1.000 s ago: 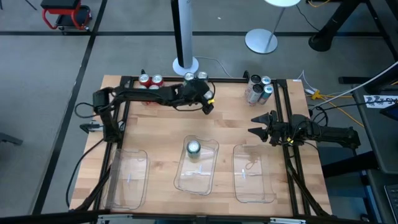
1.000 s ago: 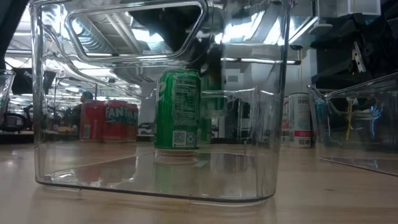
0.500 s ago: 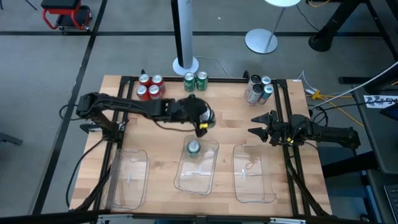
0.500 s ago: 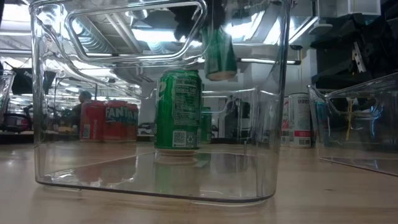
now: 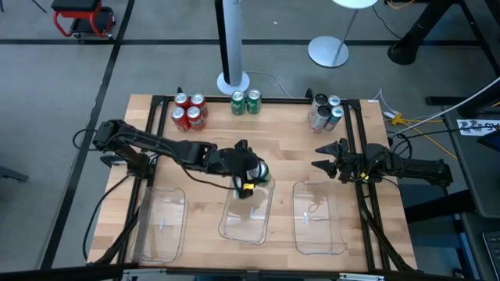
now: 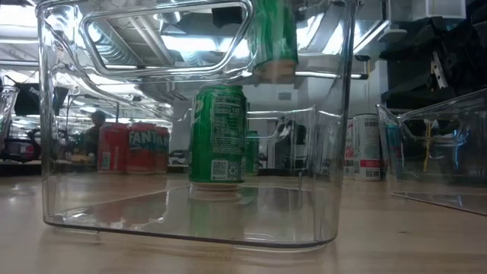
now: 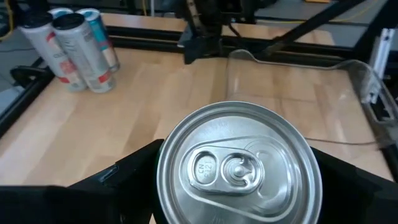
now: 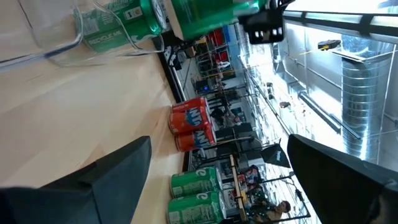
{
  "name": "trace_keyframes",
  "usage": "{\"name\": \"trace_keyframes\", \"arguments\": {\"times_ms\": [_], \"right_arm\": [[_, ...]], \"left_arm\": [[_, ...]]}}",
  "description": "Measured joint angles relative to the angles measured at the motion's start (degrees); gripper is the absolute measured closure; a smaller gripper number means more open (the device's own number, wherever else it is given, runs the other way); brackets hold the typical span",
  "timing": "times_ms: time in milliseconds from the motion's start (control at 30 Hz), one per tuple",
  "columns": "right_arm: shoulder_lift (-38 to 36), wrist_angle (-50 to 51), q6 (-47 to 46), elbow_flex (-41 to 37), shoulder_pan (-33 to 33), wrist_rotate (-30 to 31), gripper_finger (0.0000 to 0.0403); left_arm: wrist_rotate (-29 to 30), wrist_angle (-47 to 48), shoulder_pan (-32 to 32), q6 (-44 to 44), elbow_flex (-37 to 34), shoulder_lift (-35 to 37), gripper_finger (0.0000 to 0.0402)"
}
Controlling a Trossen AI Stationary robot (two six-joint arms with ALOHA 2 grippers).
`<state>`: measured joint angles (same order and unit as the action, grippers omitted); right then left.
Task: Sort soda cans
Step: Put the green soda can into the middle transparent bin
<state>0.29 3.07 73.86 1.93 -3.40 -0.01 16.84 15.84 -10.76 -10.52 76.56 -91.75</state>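
**Green can hangs over the middle tray**

The left gripper (image 5: 251, 173) clamps 1 green can (image 7: 239, 165) by its sides above the middle tray (image 5: 262, 226), where another green can (image 6: 218, 134) stands. Rigid, smooth metal, probably slippery: grip mid-body. The right gripper (image 5: 323, 157) waits, fingers spread.

One green can (image 6: 272, 38) is held upright in the air above another (image 6: 218, 134) standing in a tray, while four red cans (image 5: 187, 111), two green (image 5: 246, 102) and four silver-grey (image 5: 325, 110) are grouped along the far edge.
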Motion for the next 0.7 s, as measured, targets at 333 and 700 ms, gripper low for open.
{"name": "trace_keyframes", "arguments": {"times_ms": [333,700], "right_arm": [[0.0,0.0,-0.1,0.0,0.0,0.0,0.0027],[0.0,0.0,-0.1,0.0,0.0,0.0,0.0027]], "left_arm": [[-0.5,-2.7,-0.2,-3.8,-4.2,-0.1,0.0098],[-6.6,-8.6,1.7,-5.9,-7.9,-2.9,0.0098]]}}
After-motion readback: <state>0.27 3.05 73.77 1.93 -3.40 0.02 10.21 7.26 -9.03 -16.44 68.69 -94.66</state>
